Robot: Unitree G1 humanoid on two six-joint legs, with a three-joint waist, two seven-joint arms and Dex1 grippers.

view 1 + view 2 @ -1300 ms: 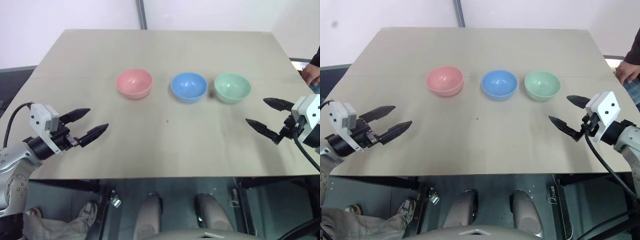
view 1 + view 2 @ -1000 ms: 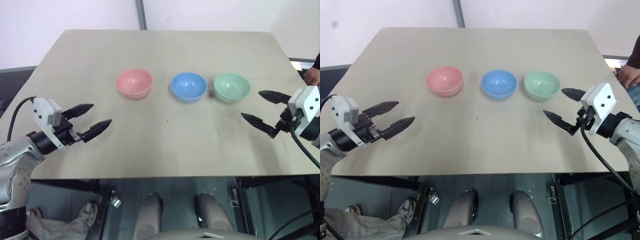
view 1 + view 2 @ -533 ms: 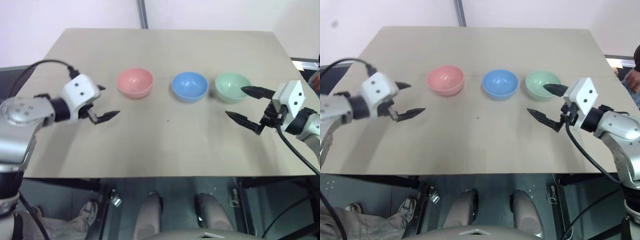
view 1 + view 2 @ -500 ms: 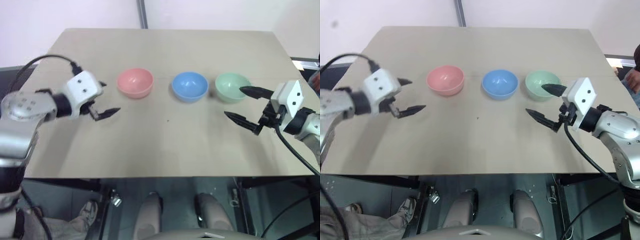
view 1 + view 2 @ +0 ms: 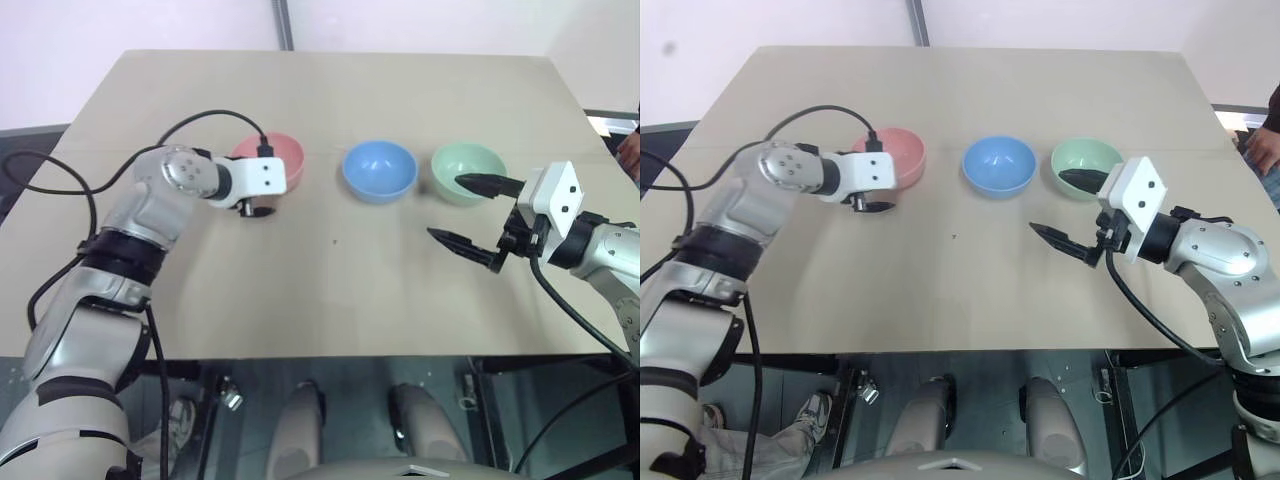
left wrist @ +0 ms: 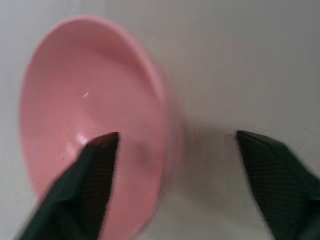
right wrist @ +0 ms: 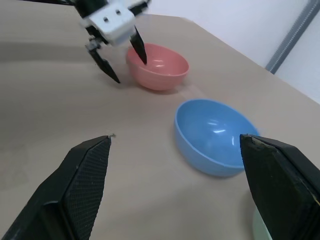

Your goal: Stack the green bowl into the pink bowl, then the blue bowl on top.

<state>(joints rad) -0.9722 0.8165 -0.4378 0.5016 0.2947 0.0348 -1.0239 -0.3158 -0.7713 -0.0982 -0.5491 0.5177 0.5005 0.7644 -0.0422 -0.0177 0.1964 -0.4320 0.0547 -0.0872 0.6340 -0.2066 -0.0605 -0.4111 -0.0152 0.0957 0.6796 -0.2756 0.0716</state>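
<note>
Three bowls stand in a row on the table: the pink bowl (image 5: pixel 278 153) on the left, the blue bowl (image 5: pixel 380 170) in the middle, the green bowl (image 5: pixel 468 172) on the right. My left gripper (image 7: pixel 129 67) is open astride the pink bowl's near rim. One finger (image 6: pixel 95 165) is inside the bowl and the other (image 6: pixel 265 160) outside over the table. My right gripper (image 5: pixel 446 208) stands open and empty just in front of the green bowl, pointing left toward the blue bowl (image 7: pixel 215 130).
The beige table (image 5: pixel 330 290) has bare room in front of the bowls and behind them. A person's hand (image 5: pixel 630 150) shows at the far right edge. A grey pole (image 5: pixel 283 25) rises behind the table's back edge.
My left arm has swung forward and right from the table's left front to the pink bowl, rolling its wrist and narrowing its jaws. The right gripper has drifted left, in front of the green bowl.
</note>
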